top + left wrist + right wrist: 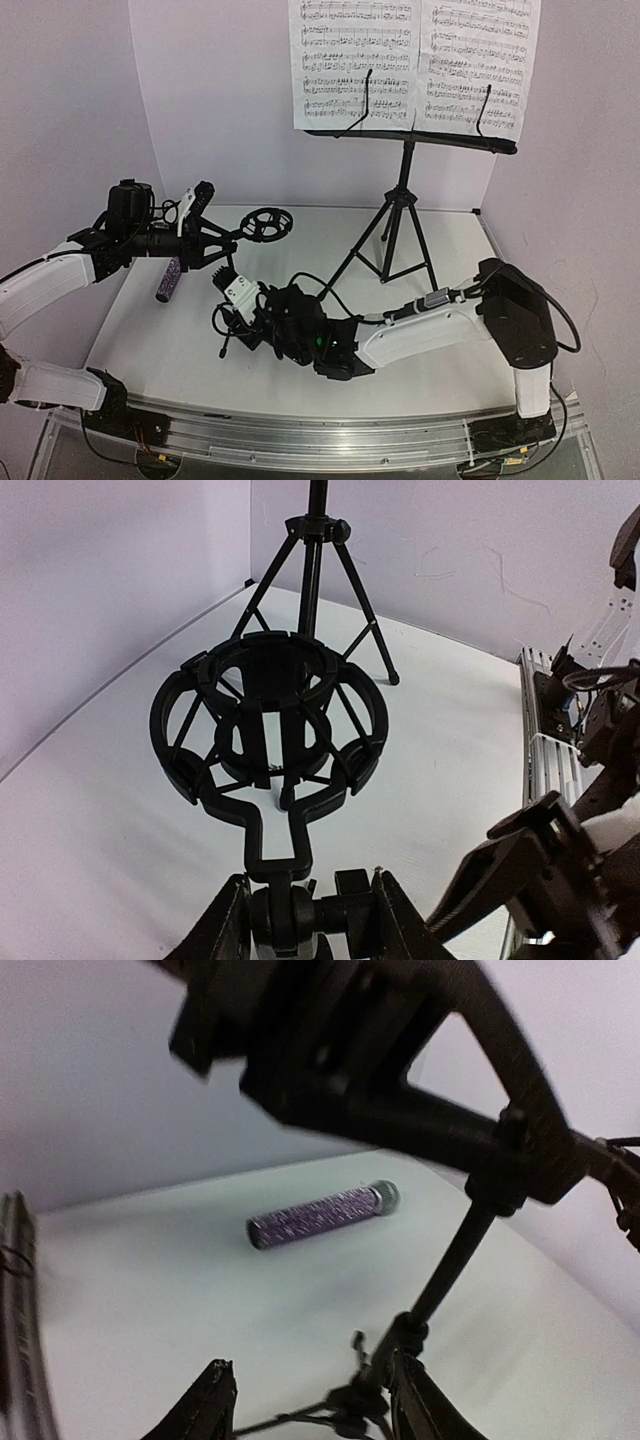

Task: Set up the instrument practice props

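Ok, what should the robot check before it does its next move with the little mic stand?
1. Left gripper clamped on the mic stand: ok.
2. Right gripper open around the stand's tripod legs: ok.
3. Those legs resting on the table: cannot tell.
4. Purple microphone in the ring holder: not ok, it lies on the table.
5. Music stand upright, both sheet-music pages on it: ok.

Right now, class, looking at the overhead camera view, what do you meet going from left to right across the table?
Glittery purple microphone with silver mesh head → small black mic stand with ring holder → tall black tripod music stand.
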You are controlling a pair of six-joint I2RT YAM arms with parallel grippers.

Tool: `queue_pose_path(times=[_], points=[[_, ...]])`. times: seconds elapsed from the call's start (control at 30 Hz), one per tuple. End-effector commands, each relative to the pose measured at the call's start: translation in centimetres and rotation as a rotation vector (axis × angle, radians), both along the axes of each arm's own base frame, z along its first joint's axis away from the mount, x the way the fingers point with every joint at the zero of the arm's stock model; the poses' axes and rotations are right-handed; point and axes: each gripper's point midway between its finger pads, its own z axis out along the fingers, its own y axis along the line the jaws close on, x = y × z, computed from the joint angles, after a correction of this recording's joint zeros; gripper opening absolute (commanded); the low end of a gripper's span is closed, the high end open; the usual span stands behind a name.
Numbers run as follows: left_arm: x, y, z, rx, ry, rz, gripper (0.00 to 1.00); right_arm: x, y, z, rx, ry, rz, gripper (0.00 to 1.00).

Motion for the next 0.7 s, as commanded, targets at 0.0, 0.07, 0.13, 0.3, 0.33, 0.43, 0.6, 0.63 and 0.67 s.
queue_pose_path(times=[0.0,0.07,0.13,0.3,0.33,0.43,0.6,0.63,0.67], points=[[0.0,-0.6,2.9,-0.052,-0.071,-0.032,0.00,3.4,-1.3,-1.5,-0.265,-0.225,-0.115,0.49],[0.0,-0.6,2.9,-0.056,-0.067,-0.033,0.00,3.8,-1.0,-1.8,-0.260,-0.215,-0.114,0.48],[0.1,-0.6,2.9,-0.057,-0.065,-0.034,0.00,4.0,-0.7,-2.1,-0.260,-0.214,-0.118,0.42],[0.1,-0.7,2.8,-0.054,-0.063,-0.034,0.00,4.4,0.1,-1.9,-0.241,-0.211,-0.111,0.37],[0.1,-0.6,2.8,-0.054,-0.063,-0.033,0.00,4.6,0.1,-1.9,-0.237,-0.208,-0.116,0.36],[0.1,-0.6,2.9,-0.057,-0.064,-0.033,0.00,4.9,0.1,-2.0,-0.227,-0.197,-0.117,0.31],[0.1,-0.7,2.9,-0.057,-0.067,-0.032,0.00,5.2,0.1,-2.5,-0.235,-0.190,-0.128,0.24],[0.1,-0.7,2.9,-0.057,-0.067,-0.033,0.00,5.2,0.1,-2.6,-0.239,-0.188,-0.128,0.24],[0.1,-0.7,3.0,-0.058,-0.067,-0.034,0.00,5.3,0.1,-2.7,-0.239,-0.186,-0.129,0.24]])
